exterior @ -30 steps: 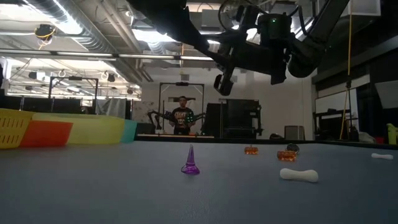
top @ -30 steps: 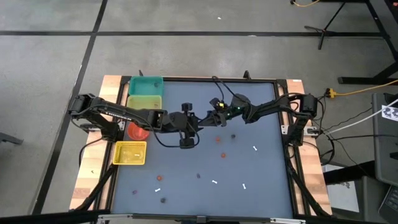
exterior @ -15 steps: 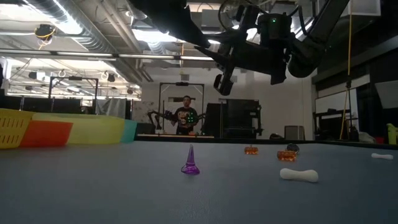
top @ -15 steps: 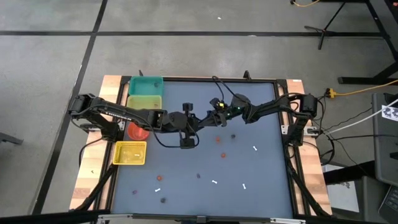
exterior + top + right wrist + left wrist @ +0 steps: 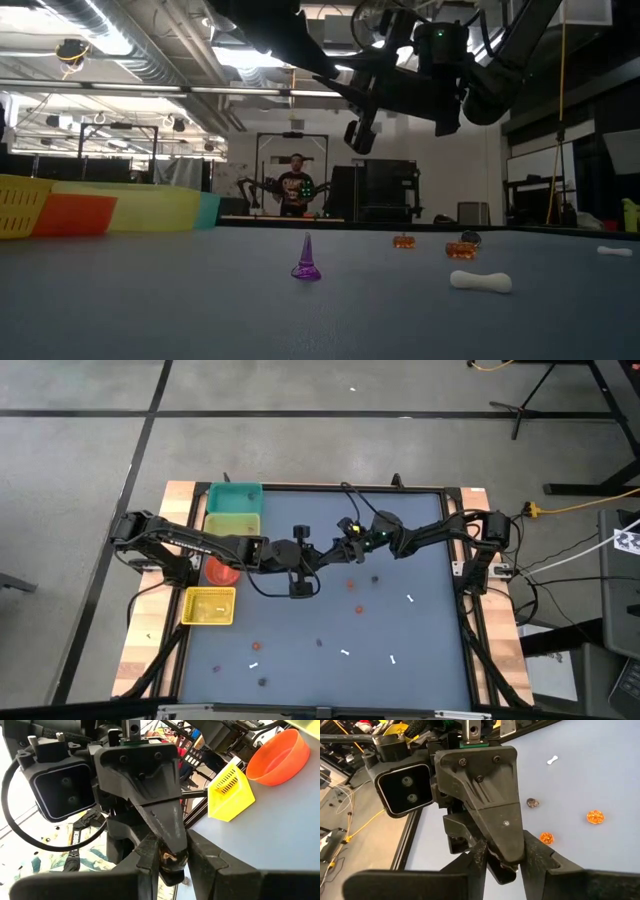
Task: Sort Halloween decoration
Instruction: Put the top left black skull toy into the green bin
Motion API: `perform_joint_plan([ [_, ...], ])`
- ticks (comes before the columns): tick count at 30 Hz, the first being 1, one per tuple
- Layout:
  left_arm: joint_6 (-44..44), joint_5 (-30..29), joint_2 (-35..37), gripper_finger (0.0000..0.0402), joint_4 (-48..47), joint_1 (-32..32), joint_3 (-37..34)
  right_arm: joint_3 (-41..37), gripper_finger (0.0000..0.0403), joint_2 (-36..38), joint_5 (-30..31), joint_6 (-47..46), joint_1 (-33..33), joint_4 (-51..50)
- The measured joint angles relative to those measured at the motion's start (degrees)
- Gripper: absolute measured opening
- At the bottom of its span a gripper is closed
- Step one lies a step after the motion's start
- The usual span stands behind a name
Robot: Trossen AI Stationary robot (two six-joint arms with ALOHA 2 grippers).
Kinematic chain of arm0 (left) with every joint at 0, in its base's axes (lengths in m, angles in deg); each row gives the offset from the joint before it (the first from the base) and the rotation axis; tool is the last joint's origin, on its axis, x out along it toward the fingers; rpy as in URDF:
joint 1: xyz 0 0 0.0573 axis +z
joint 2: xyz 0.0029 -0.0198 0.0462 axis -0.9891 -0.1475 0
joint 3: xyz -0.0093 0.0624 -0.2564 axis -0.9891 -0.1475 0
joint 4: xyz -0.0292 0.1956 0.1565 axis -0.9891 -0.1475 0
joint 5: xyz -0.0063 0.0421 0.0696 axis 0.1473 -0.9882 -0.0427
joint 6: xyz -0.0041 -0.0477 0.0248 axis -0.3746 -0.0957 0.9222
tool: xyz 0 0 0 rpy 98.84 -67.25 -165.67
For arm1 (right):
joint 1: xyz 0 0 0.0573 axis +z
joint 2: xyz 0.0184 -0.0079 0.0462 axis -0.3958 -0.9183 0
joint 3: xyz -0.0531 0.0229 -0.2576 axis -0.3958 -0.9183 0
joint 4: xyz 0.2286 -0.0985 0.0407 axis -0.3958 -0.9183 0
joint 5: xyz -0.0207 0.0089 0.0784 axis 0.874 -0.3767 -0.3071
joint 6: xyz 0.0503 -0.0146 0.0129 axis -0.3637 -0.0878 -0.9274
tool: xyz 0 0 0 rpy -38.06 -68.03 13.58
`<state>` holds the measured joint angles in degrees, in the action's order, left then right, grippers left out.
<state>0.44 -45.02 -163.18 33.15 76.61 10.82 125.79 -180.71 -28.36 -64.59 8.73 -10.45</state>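
Blue-grey table [image 5: 420, 640] seen from above, both arms reaching in to meet over its far middle, well clear of the surface.

The right gripper [image 5: 170, 845] is pinching a tiny brownish-orange trinket [image 5: 170, 858] at its very tip. The left gripper [image 5: 504, 845] faces it head-on, its fingers [image 5: 480, 851] narrowly apart and straddling the right gripper's tip. Whether they touch the trinket yet cannot be told.

Over the last second neither arm has shifted in the overhead or table-level views, and nothing on the table has moved. The only changes are the left gripper's fingers, which have closed further, and a person [image 5: 297, 190] far behind the table, who has stepped slightly sideways. This looks like a hand-over held in mid-air, with the trinket probably about to pass to the left arm, which sits nearer the bins [image 5: 233, 520] at the table's left edge.

Unsorted pieces lie scattered below:
- orange rounds [image 5: 351, 584] near the centre
- white sticks [image 5: 410, 598] toward the right and near side
- a purple cone [image 5: 306, 260] standing upright

Most of the sorting seems still to be done.
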Motion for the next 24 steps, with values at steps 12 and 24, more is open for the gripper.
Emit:
perform_joint_plan([
  [12,0.0,-0.1,0.0,0.0062,-0.1,0.0,0.0,0.0,0.0156,0.0,1.4,-0.3,0.0,0.0],
  [24,-0.8,0.1,0.0,0.0063,0.6,-0.1,0.0,0.0,0.0188,0.0,-2.2,0.0,-0.4,4.7],
])
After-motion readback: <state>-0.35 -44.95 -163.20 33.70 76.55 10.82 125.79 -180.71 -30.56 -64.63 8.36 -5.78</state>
